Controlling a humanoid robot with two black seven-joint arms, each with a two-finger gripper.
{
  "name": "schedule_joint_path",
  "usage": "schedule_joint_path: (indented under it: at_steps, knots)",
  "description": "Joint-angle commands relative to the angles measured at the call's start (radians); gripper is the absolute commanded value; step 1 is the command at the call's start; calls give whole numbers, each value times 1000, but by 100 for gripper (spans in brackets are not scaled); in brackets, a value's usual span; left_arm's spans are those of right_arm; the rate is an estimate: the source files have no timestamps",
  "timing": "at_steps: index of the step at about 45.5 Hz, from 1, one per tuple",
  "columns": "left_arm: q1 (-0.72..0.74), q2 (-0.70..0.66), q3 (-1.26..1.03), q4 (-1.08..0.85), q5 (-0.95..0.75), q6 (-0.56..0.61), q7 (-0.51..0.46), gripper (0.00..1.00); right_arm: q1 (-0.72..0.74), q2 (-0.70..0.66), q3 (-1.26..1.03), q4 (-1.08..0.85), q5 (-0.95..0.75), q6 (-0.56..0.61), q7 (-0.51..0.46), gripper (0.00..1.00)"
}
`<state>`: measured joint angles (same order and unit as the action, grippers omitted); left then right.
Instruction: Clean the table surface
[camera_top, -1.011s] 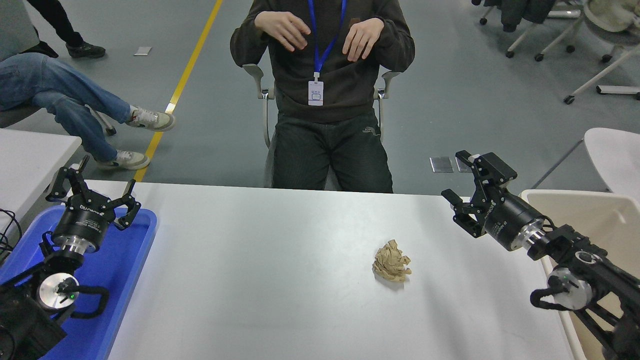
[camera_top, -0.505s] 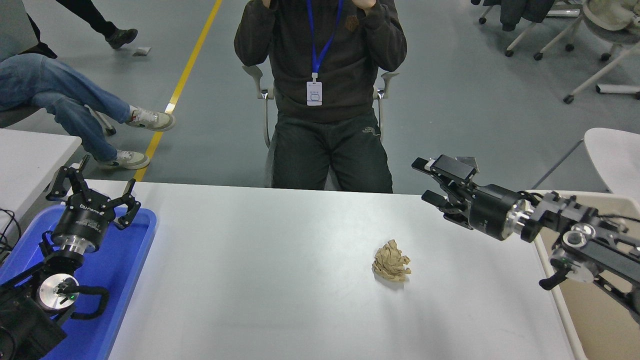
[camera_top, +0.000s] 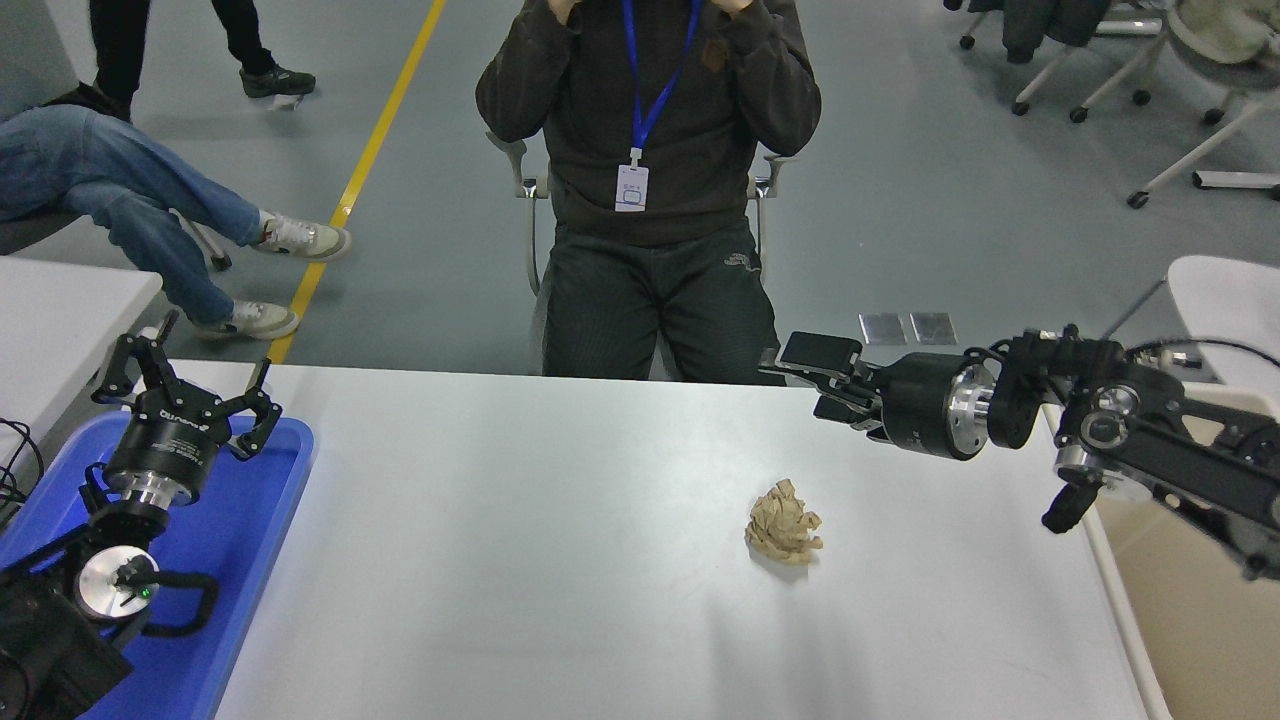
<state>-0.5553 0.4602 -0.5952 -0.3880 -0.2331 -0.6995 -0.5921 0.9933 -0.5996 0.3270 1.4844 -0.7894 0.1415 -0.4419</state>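
The tabletop (camera_top: 560, 560) fills the lower middle of the view, wide, pale and matte. It is rigid and fixed, not a thing to grasp; cleaning it likely means lifting off what lies on it. That is a single wad (camera_top: 784, 522) of crumpled tan paper, resting right of the tabletop's centre. The wad looks light, soft and springy, so it should crush a little under a pinch. A hold across its bulging middle, coming down from above, seems safest, since the thin frayed edges could tear or slip.

Beyond the wad and to its right, well above the tabletop, hangs the right end effector (camera_top: 822, 378), pointing left. Its fingers appear spread and empty, though seen side-on I cannot be sure how far. At the wad's right lies the beige bin (camera_top: 1190, 620). Far left of the wad, the left end effector (camera_top: 185, 385) is parked over a blue tray (camera_top: 250, 540), its fingers splayed.
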Motion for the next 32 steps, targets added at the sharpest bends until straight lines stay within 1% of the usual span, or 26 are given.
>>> schedule_joint_path:
  at_steps: [1, 5, 8, 11, 14, 16, 19, 27, 32]
  knots:
    - [0, 0, 0, 0, 0, -2, 0, 100, 71, 101, -34, -49, 9, 38, -176, 99]
    - [0, 0, 0, 0, 0, 0, 0, 100, 77, 138, -36, -65, 9, 56, -184, 99]
    - [0, 0, 0, 0, 0, 0, 0, 100, 77, 161, -39, -72, 15, 53, -216, 99]
    - [0, 0, 0, 0, 0, -2, 0, 100, 80, 201, -37, -102, 73, 46, -314, 99]
    - [0, 0, 0, 0, 0, -2, 0, 100, 85, 248, -34, -144, 180, 47, -423, 99]
    - [0, 0, 0, 0, 0, 0, 0, 100, 85, 271, -25, -153, 222, 47, -431, 99]
    - [0, 0, 0, 0, 0, -1, 0, 100, 85, 313, -17, -177, 237, 47, -431, 99]
    - [0, 0, 0, 0, 0, -2, 0, 100, 84, 443, -36, -363, 234, 44, -431, 98]
    - [0, 0, 0, 0, 0, -2, 0, 100, 74, 486, -36, -404, 233, 36, -431, 98]
